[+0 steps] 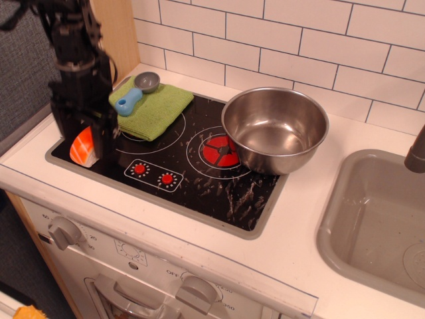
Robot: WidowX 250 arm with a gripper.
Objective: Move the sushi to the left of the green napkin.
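Note:
The sushi (pixel 80 150), orange on top with a white base, lies on the front left corner of the black toy hob (pixel 199 183), just left of and in front of the green napkin (pixel 154 111). My black gripper (pixel 85 142) has come down over the sushi, with one finger on each side of it. It looks open and hides most of the sushi. I cannot tell whether the fingers touch it. A blue-handled grey scoop (pixel 135 94) lies on the napkin's back left part.
A steel bowl (pixel 275 129) stands at the hob's back right corner. A grey sink (pixel 375 222) with a dark tap (pixel 416 153) is at the far right. A wooden panel (pixel 118 33) and the tiled wall stand behind. Oven knobs (pixel 63 232) are on the front below.

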